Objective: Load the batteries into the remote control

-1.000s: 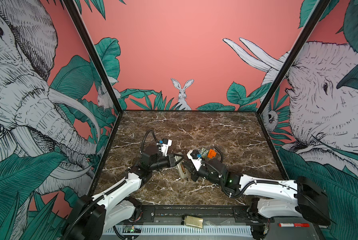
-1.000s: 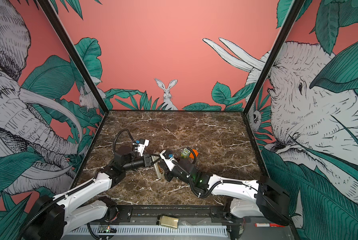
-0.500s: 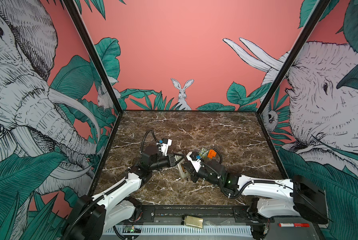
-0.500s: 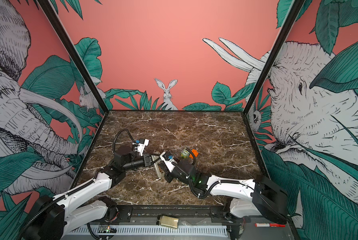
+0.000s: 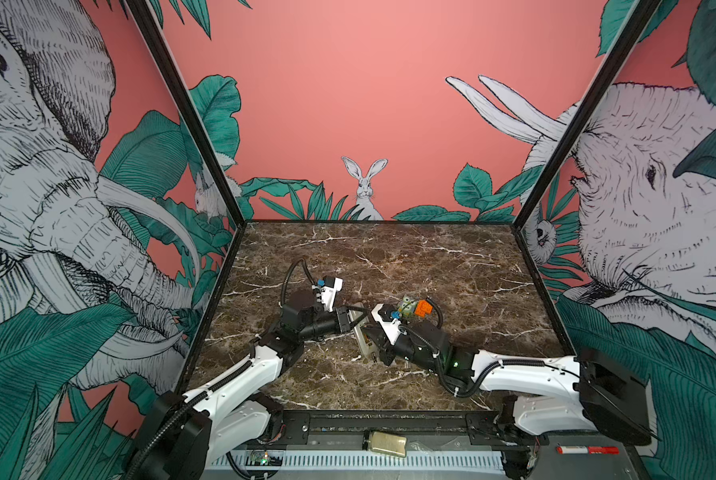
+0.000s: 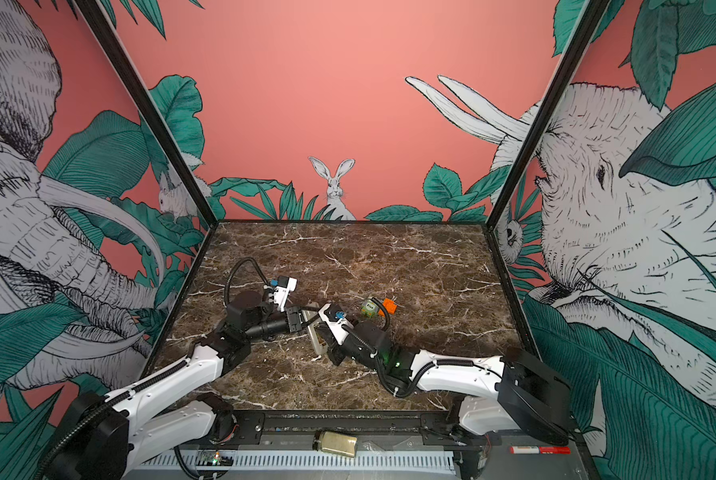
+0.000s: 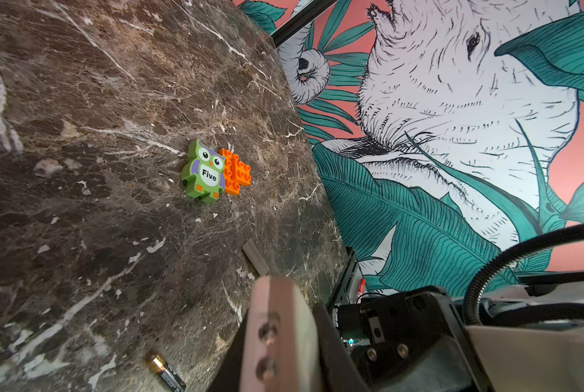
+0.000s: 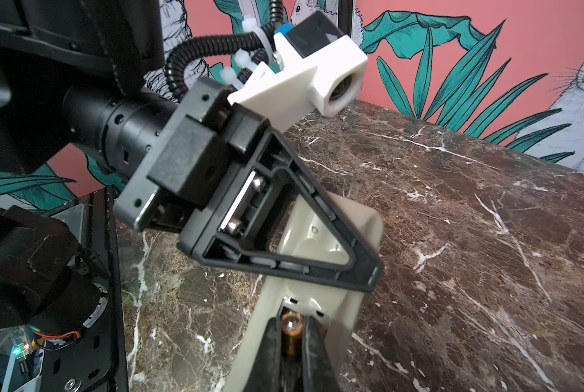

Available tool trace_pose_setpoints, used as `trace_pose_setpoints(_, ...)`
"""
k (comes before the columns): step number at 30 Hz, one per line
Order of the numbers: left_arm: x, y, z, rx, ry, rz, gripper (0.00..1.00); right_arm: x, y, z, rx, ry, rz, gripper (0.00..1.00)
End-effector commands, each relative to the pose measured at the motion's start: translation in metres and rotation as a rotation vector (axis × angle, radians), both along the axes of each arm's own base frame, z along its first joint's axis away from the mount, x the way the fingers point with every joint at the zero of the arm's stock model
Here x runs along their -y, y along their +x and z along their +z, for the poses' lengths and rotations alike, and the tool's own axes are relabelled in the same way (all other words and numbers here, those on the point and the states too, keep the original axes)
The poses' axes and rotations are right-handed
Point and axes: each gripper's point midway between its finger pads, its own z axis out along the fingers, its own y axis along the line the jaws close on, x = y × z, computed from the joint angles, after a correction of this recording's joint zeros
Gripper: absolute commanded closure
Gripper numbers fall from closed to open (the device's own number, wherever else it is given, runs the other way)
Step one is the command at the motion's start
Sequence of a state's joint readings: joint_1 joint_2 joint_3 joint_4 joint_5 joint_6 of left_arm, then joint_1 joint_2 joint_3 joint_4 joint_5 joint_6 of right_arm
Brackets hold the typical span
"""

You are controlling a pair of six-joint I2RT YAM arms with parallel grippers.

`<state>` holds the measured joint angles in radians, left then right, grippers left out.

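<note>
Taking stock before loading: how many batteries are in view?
2. One battery is pinched in the right gripper at the remote; the other battery lies loose on the table in the left wrist view. More could hide under the arms.

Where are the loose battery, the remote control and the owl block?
loose battery (image 7: 165,372): left wrist view, middle of its body.
remote control (image 8: 368,225): right wrist view, bare corner of its pale back.
owl block (image 7: 205,172): left wrist view, its white belly.

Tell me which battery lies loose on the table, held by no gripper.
The loose battery is the one lying flat on the table in the left wrist view. The other battery is pinched in the right gripper at the remote.
</note>
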<state>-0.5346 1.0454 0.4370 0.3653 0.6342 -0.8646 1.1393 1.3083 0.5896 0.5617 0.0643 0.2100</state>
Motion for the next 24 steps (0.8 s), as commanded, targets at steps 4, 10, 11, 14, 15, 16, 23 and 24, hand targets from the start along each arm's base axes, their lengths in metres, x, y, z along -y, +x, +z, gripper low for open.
trace_pose_setpoints(4, -0.002, -0.003, 0.011, 0.041, -0.021, -0.009, 1.00, 0.002, 0.004, -0.009, 0.001, -0.016, -0.028, 1.00)
trace_pose_setpoints(10, -0.003, -0.002, 0.010, 0.043, -0.011, -0.002, 1.00, 0.004, 0.007, -0.015, -0.004, -0.046, -0.048, 1.00)
trace_pose_setpoints(11, -0.002, -0.002, 0.010, 0.044, -0.010, -0.003, 1.00, 0.005, 0.007, -0.017, -0.007, -0.055, -0.053, 1.00)
trace_pose_setpoints(14, -0.002, -0.002, 0.009, 0.042, -0.008, -0.001, 1.00, 0.007, 0.010, -0.020, -0.010, -0.078, -0.072, 1.00)
trace_pose_setpoints(15, -0.002, -0.002, 0.009, 0.041, -0.008, -0.002, 1.00, 0.007, 0.010, -0.021, -0.013, -0.081, -0.076, 1.00)
trace_pose_setpoints(16, -0.002, -0.001, 0.010, 0.043, -0.008, -0.001, 1.00, 0.008, 0.011, -0.021, -0.012, -0.082, -0.079, 1.00)
trace_pose_setpoints(23, -0.002, -0.001, 0.010, 0.042, -0.009, -0.004, 1.00, 0.007, 0.013, -0.024, -0.025, -0.100, -0.092, 1.00)
trace_pose_setpoints(24, -0.002, -0.001, 0.009, 0.041, -0.009, -0.006, 1.00, 0.007, 0.013, -0.024, -0.025, -0.098, -0.092, 1.00)
